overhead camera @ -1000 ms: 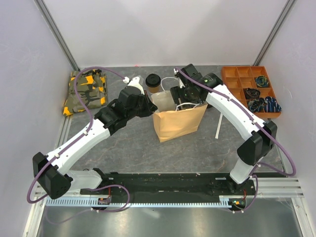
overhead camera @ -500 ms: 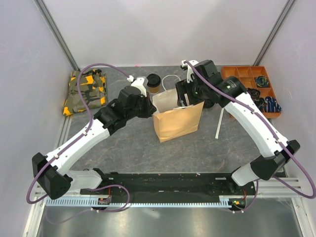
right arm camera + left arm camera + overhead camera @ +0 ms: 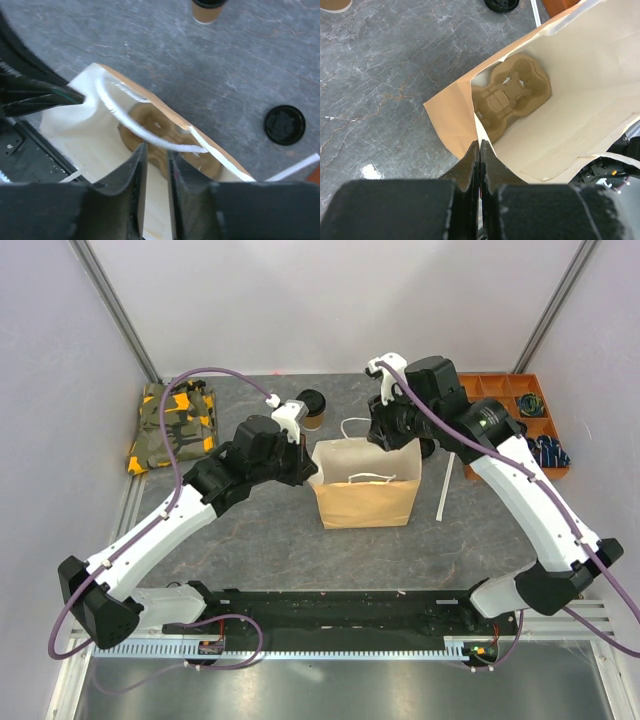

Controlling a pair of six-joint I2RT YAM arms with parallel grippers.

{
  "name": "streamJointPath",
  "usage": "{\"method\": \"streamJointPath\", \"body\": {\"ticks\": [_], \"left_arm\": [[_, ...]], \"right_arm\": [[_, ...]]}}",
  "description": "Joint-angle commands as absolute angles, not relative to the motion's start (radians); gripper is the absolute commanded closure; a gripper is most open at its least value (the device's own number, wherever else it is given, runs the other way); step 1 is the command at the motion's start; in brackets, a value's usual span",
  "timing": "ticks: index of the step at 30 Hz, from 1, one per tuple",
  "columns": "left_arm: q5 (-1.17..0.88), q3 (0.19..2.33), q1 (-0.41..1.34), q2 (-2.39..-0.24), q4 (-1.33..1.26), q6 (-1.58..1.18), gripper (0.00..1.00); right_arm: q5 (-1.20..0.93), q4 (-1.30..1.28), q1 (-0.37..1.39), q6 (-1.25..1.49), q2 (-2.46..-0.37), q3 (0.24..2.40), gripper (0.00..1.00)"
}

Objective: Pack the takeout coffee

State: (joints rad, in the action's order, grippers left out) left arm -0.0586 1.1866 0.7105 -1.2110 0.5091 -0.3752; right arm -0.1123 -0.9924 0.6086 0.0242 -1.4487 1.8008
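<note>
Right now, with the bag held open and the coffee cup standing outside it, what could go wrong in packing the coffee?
1. The left pincer is pinching the bag by its rim; if it lets go to fetch the cup, the mouth may sag shut.
2. The white handle loops across the opening and could snag the cup going in.
3. The carrier lies deep inside; a cup missing its well may tip.

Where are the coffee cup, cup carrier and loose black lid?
coffee cup (image 3: 311,404), top external view, on its lidded top.
cup carrier (image 3: 512,97), left wrist view, middle between the wells.
loose black lid (image 3: 284,124), right wrist view, its middle.
</note>
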Motion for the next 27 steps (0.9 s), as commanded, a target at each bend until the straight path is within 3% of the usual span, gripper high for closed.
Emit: {"method": "streamJointPath", "body": {"ticks": [1,5,9,15,18,22,27], "left_arm": [[-0.083,1.226,0.715,-1.232,0.581,-0.327,0.98],[-0.13,1.229,0.715,-1.236,0.588,-0.284,0.98],[-0.144,1.213,0.715,-1.218,0.587,-0.242,0.98],[-0.156,1.163,0.715,-1.161,0.549,-0.163,0.98],[-0.201,1.154,0.716,-1.12,0.535,-0.108,0.98],[-0.299,1.172,0.716,-1.075,0.566,-0.011,0.98],[-0.399,1.198,0.715,-1.063,0.636,0.083,0.98]], "right_arm": [[-0.271,-0.931,0.609,-0.099,-1.367,1.74,0.74],[-0.304,-0.948,0.609,-0.303,-1.328,1.666,0.75],[-0.322,-0.973,0.609,-0.444,-1.318,1.631,0.85],[-0.288,-0.85,0.609,-0.462,-1.221,1.519,0.92],[-0.285,-0.746,0.607,-0.425,-1.18,1.516,0.79],[-0.282,-0.629,0.609,-0.38,-1.166,1.561,0.41],[-0.344,-0.592,0.614,-0.417,-1.157,1.6,0.3]]}}
